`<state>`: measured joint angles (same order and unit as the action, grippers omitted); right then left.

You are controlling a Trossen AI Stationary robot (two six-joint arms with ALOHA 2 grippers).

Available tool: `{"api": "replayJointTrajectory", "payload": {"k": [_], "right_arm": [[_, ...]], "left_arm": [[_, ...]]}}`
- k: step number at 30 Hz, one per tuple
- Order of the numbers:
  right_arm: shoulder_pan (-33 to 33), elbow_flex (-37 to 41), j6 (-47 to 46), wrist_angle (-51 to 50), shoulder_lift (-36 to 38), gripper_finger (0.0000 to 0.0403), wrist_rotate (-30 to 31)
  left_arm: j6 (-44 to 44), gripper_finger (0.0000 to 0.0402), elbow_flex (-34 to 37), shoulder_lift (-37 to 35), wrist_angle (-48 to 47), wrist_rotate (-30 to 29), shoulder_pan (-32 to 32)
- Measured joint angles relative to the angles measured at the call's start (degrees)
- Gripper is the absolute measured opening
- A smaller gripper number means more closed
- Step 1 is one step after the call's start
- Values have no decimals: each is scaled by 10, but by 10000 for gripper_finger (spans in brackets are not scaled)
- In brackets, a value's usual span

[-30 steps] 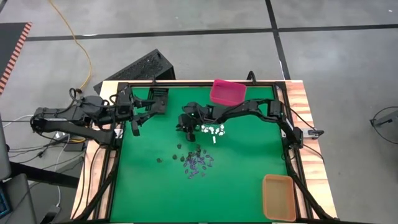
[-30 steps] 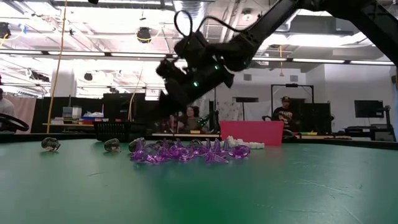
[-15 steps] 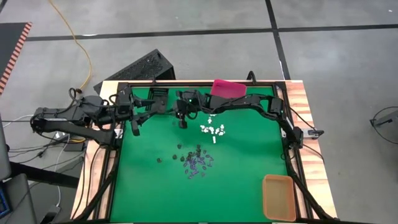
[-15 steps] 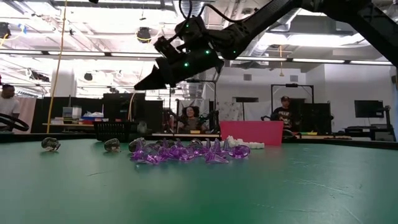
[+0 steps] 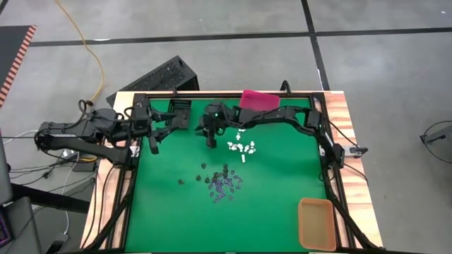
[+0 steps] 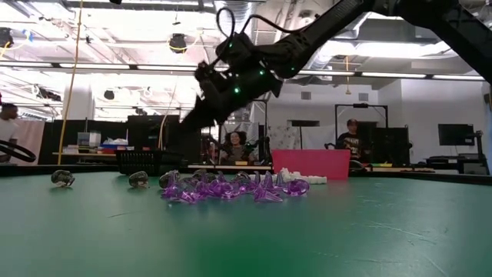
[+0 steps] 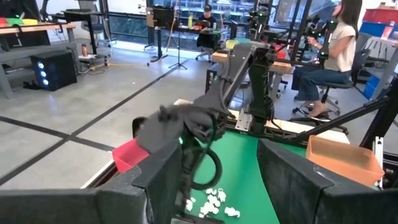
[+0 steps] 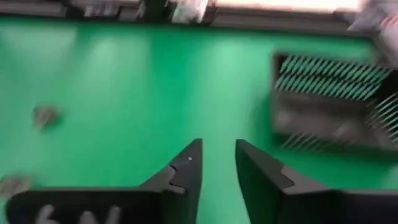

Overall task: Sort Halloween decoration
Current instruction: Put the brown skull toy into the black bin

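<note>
Purple trinkets (image 5: 223, 188) lie in a heap mid-table, dark ones (image 5: 205, 169) scattered just beyond and to their left, and white ones (image 5: 242, 148) farther back. The right pincer (image 5: 211, 142) hangs left of the white ones, fingers narrowly apart with nothing between. The left pincer (image 5: 153, 143) waits at the green table's (image 5: 275, 190) left edge, half open.

Change: your right gripper (image 5: 211, 143) has swung from beside the white trinkets (image 5: 241, 148) toward the black bin (image 5: 179, 113) | fingers (image 8: 186, 171) now narrowly parted, empty
</note>
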<state>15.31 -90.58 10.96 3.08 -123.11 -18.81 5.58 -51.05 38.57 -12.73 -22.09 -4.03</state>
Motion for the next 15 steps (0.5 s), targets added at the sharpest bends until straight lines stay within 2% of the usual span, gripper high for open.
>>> {"api": "replayJointTrajectory", "payload": {"k": [4, 8, 15], "right_arm": [[-6, 3, -9, -29, 5, 175, -56], [-5, 1, 10, -48, 51, 188, -58], [21, 1, 91, -226, 105, 189, -77]], "left_arm": [[-5, 201, 0, 0, -12, 0, 0], [-14, 201, 0, 0, -13, -6, 0], [-14, 201, 0, 0, -7, -8, 0]]}}
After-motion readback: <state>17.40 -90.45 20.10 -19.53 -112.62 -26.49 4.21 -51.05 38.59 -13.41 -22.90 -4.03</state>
